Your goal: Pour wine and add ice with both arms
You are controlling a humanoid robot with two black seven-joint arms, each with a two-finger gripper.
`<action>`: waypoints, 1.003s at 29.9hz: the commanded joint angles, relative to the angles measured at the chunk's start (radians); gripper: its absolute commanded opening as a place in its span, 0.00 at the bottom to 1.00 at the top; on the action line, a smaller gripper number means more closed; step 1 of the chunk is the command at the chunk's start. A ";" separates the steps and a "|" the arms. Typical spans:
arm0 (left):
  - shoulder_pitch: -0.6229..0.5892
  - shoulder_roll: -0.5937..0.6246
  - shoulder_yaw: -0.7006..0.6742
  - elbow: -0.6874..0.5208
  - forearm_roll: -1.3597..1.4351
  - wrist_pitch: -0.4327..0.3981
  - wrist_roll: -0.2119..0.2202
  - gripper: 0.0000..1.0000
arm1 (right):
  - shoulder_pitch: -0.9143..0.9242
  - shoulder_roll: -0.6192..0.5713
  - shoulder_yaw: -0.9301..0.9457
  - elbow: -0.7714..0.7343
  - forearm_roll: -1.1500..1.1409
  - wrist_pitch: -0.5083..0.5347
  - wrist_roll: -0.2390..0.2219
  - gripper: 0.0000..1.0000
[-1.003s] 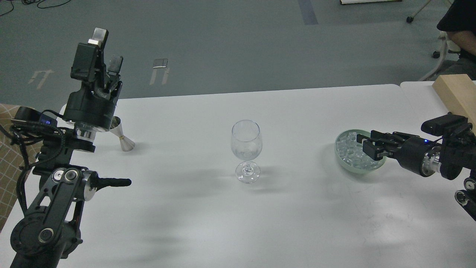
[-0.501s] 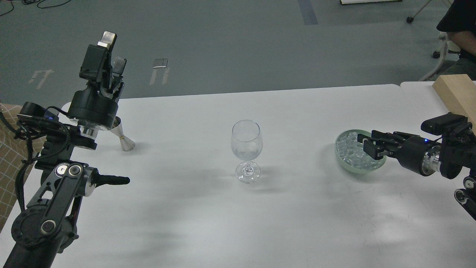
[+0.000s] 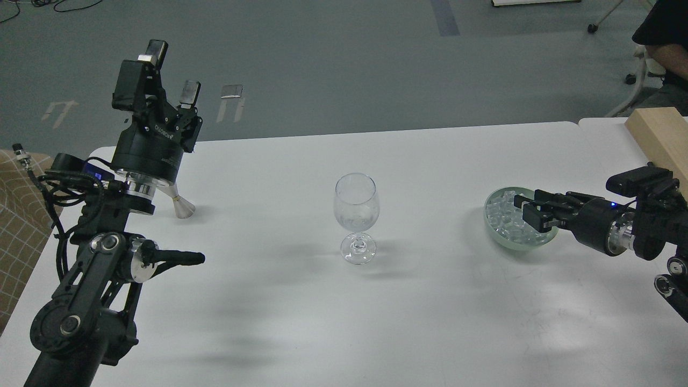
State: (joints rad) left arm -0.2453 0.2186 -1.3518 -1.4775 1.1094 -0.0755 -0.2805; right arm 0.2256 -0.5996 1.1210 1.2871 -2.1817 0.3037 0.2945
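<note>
Since a second ago, the left gripper (image 3: pixel 167 80) has swung rightward and turned so its lettered body faces the head view; its jaws point up, spread apart and empty. Just below it, a steel jigger (image 3: pixel 180 201) stands on the counter (image 3: pixel 430 301), half hidden behind the wrist. The jaws point up and away from the jigger, with pouring not begun. Mid-counter, the wine glass (image 3: pixel 356 215) stands upright, well apart from both arms, with bare room all around. Rightward, the right gripper (image 3: pixel 524 209) has barely moved, reaching low over the pale green bowl (image 3: pixel 492 228) of ice (image 3: pixel 505 217); whether its jaws hold a cube I cannot tell. A wooden block (image 3: pixel 658 137) sits near the far right edge.
</note>
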 commanded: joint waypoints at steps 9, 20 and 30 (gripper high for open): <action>0.001 0.002 -0.020 0.014 -0.054 -0.213 -0.028 0.98 | 0.005 -0.005 -0.001 -0.005 0.000 0.000 0.000 0.49; 0.001 0.005 -0.017 0.077 -0.355 -0.382 -0.014 0.98 | 0.000 -0.002 -0.001 -0.005 0.000 -0.002 0.000 0.49; 0.021 -0.007 -0.026 0.077 -0.469 -0.411 -0.016 0.98 | -0.002 -0.002 0.002 -0.002 0.000 -0.002 0.002 0.49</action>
State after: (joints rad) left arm -0.2339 0.2142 -1.3731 -1.4005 0.7278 -0.4877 -0.3000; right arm 0.2241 -0.6014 1.1202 1.2846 -2.1816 0.3021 0.2954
